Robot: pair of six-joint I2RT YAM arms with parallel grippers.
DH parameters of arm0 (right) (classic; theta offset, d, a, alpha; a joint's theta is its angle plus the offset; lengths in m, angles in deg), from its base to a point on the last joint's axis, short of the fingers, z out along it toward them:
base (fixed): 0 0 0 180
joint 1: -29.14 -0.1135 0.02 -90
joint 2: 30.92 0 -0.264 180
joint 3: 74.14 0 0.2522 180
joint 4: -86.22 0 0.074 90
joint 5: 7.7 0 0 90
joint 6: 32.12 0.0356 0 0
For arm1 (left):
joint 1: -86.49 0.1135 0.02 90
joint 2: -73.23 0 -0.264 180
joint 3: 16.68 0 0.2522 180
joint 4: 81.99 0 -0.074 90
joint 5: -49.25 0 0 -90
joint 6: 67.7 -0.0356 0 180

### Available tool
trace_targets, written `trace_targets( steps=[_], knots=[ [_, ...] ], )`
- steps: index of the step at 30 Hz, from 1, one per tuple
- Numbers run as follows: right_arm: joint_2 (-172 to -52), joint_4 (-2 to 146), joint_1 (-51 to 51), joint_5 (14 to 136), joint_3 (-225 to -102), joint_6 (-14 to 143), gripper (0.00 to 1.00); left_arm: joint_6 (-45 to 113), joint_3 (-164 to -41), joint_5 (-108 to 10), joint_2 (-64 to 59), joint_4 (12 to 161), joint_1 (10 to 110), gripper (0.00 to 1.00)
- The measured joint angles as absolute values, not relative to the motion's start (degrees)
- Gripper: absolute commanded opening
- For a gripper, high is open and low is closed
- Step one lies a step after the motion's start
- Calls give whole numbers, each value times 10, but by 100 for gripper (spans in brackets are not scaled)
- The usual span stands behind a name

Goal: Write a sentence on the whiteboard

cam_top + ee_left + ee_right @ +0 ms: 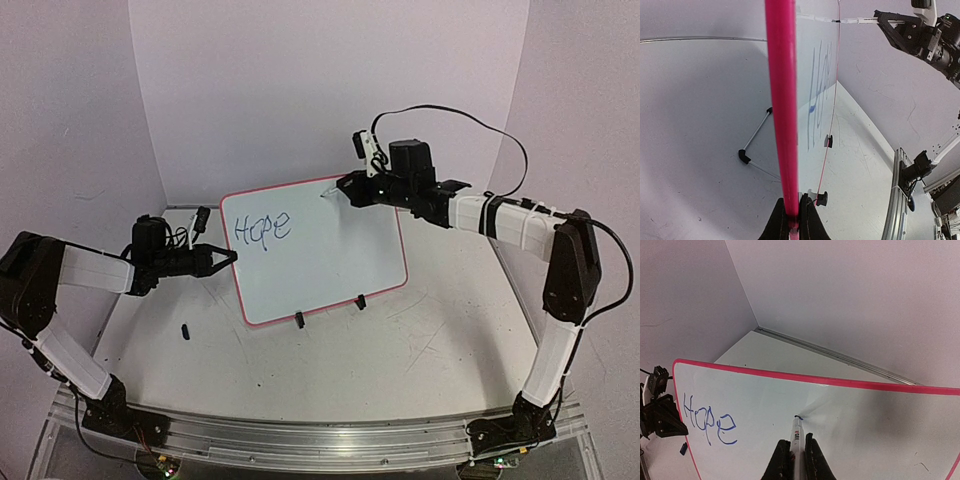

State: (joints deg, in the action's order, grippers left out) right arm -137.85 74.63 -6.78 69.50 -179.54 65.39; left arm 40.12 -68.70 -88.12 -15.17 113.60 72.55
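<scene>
On the counter [440, 340], top view: whiteboard [330, 270] stands mid-counter on its clip feet [299, 320], lettering [262, 229] reads "Hope" so far. Left hand [228, 257] is at its left rim.
Left wrist: fingers [780, 222] closed on that rim.
Right wrist: right hand [796, 460] closed on the marker [797, 432], tip on the board right of "Hope".
Risk: pen pressure tips the board or slips the rim grip, skewing the letters.
No containers in view.

Left tool [228, 257] clamped shut, reaching inward; right tool [345, 188] likewise, held higher.
</scene>
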Motion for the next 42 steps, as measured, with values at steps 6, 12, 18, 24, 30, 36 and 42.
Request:
trace_targets(
  steps=[6,12,18,24,30,36,42],
  knots=[
    [-1385,746,-68,676,-1803,655,0,399,-687,-875,-148,1132,723,0],
    [-1385,746,-71,663,-1799,657,0,398,-687,-875,-148,1132,723,0],
    [-1383,752,-75,643,-1765,659,0,398,-687,-871,-148,1132,723,0],
    [-1362,751,-83,634,-1709,663,0,398,-687,-871,-148,1132,723,0],
    [-1352,744,-87,633,-1687,666,0,398,-687,-871,-148,1132,723,0],
    [-1334,746,-88,629,-1700,673,0,398,-687,-871,-148,1132,723,0],
    [-1337,761,-88,617,-1749,684,0,398,-687,-871,-148,1132,723,0]
  ],
)
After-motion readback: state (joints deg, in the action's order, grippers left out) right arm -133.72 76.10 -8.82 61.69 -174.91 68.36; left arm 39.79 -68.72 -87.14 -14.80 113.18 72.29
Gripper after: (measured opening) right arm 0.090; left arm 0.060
